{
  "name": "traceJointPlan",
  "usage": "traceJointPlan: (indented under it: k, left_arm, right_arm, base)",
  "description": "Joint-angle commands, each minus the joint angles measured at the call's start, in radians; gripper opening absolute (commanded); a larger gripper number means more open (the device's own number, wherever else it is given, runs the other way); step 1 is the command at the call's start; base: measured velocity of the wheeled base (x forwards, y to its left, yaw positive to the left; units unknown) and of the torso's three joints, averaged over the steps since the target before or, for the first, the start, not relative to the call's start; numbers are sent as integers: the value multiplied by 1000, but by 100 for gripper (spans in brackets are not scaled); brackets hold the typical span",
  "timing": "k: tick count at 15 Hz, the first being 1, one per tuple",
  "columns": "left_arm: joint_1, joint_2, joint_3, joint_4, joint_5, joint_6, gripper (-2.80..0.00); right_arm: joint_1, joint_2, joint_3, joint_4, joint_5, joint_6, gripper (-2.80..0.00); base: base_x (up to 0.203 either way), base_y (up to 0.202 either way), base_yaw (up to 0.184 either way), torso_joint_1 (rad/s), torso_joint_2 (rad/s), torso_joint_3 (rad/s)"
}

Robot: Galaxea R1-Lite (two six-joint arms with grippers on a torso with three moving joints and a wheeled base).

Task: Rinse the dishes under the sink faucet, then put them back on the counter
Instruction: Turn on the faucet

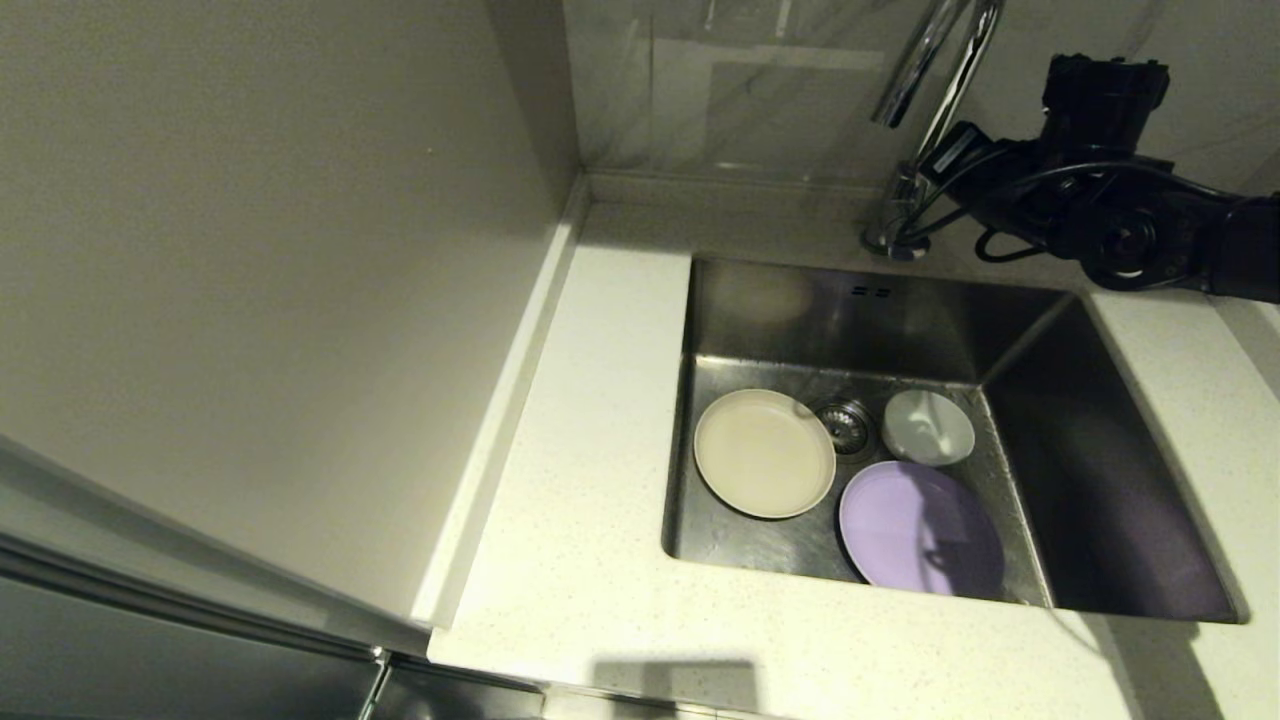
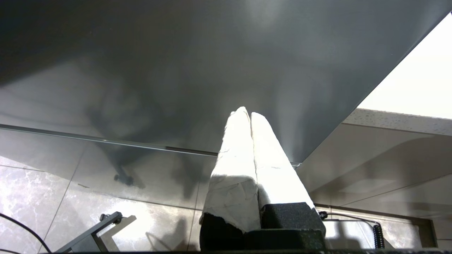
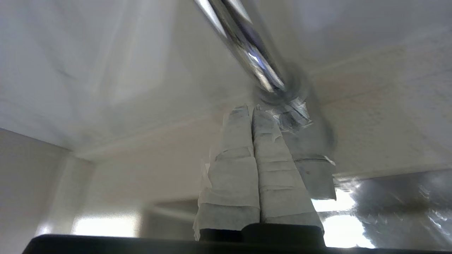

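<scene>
Your right gripper (image 3: pixel 251 110), fingers pressed together, sits just beside the tall chrome gooseneck faucet (image 3: pixel 247 46) base.

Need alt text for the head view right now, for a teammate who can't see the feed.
Three dishes lie in the steel sink: a cream plate, a small white bowl and a lavender plate, grouped around the drain strainer. The right gripper, shut, is at the base of the chrome faucet behind the sink. Off-white counter surrounds the basin.
</scene>
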Motion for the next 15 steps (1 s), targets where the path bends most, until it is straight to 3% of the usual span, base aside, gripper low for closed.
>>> traceJointPlan:
  k: [1,4,9,15]
  left_arm:
    - [0,-3,0,0,0,-1,-280]
    - [0,-3,0,0,0,-1,-280]
    - [0,-3,0,0,0,-1,-280]
    - [0,-3,0,0,0,0,-280]
  right_arm:
    - [-13,-18,16,28,9,-9,-280]
    - [-39,-36,55,33,59,-24,-280]
    - [-47,-40,46,14,71,-18,-280]
    - [-29,0,15,-141,100,15,-280]
  base:
    - [0,0,0,0,0,0]
    - [0,0,0,0,0,0]
    - [0,0,0,0,0,0]
    - [0,0,0,0,0,0]
